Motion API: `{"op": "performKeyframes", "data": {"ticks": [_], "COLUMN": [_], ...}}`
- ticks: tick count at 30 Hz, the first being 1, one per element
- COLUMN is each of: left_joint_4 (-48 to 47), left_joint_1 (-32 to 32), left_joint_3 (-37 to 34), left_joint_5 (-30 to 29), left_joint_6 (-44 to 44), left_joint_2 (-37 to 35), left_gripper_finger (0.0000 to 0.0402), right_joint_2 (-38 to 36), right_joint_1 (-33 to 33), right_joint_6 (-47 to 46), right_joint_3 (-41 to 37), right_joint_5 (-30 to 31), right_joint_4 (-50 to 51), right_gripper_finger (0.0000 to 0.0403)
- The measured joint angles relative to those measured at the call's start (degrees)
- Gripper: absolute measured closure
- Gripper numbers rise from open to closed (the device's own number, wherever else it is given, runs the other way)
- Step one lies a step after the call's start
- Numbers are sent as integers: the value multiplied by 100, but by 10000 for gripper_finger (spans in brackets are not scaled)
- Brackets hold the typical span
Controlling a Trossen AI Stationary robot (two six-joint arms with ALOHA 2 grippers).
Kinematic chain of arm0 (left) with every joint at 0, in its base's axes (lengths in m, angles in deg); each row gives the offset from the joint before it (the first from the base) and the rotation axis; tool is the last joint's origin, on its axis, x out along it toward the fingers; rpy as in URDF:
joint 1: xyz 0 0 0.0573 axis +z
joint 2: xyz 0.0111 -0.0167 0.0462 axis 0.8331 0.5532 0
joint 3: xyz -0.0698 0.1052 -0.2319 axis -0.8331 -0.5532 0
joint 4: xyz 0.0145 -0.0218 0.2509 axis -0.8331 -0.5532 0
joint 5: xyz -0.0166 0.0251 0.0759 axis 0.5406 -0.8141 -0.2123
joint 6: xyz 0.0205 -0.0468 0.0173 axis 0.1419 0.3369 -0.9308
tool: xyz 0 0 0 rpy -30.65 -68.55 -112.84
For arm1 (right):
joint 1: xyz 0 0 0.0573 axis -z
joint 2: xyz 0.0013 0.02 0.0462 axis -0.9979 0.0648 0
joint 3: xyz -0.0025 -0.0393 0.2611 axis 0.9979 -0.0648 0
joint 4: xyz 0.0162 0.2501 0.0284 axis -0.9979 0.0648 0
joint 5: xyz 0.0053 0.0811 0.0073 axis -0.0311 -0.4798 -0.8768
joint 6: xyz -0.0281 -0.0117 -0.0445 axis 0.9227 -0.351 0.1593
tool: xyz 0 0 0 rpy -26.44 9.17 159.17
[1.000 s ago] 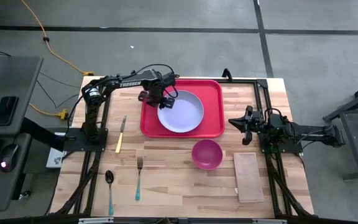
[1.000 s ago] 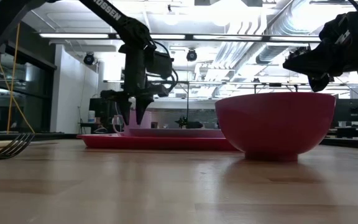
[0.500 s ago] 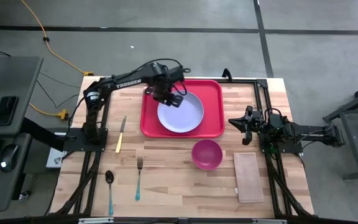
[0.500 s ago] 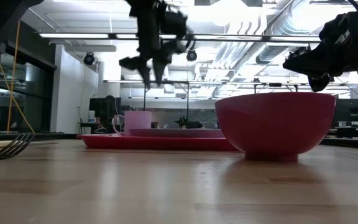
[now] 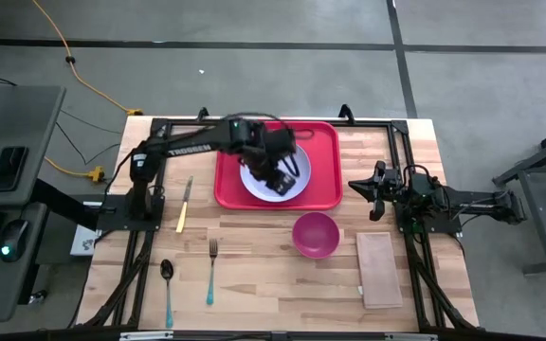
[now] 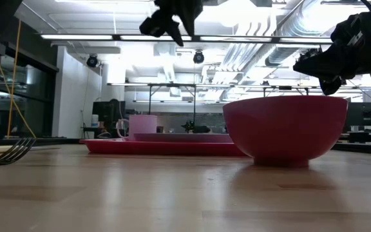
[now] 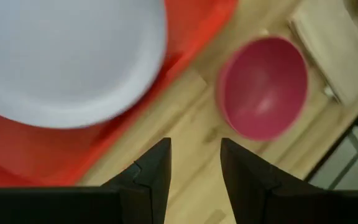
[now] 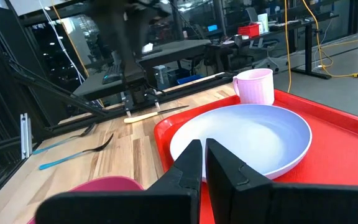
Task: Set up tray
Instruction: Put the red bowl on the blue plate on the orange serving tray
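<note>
Left gripper: raised above the plate, over the part of it nearest the bowl; fingers parted with bare air between them, gripping nothing (the low view shows it high up, well clear of everything on the table).
Right gripper: parked beside the tray's edge on the napkin side, off the tray; fingers pressed together, holding nothing.
Tray: red, flat on the table toward its far side, between the two arms; the low view shows it lying level behind the bowl.
Plate: lavender, round, lying on the tray and filling most of its middle, partly covered by the left arm in the high view.
Cup: pale pink with a handle, upright on the tray just beside the plate, at the tray's far corner on the left arm's side (clearest in the right wrist view).
Bowl: magenta, upright on the bare wood just off the tray's near edge, not touching it.
Napkin: tan rectangle, flat on the wood beside the bowl, on the side away from the fork.
Knife: yellowish handle, lying on the wood beside the tray's edge on the left arm's side.
Fork: teal handle, on the wood nearer the front than the knife, well apart from the tray.
Spoon: teal handle, lying beside the fork, on the side farther from the bowl.
</note>
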Motion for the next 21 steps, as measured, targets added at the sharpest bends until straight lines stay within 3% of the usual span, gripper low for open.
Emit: {"op": "performKeyframes", "data": {"ticks": [8, 17, 21], "left_joint_4": [491, 902, 1128], "left_joint_1": [-611, -712, -699], "left_joint_3": [2, 11, 11], "left_joint_5": [-187, -161, 135], "left_joint_6": [38, 69, 273], "left_joint_2": [85, 401, 590], "left_gripper_finger": [236, 236, 236], "right_joint_2": [0, 0, 0], "right_joint_1": [-1, 0, 0], "right_joint_6": [0, -44, -44], "right_joint_3": [0, 0, 0], "right_joint_5": [0, 10, 13], "right_joint_4": [0, -2, -2], "right_gripper_finger": [402, 402, 402]}}
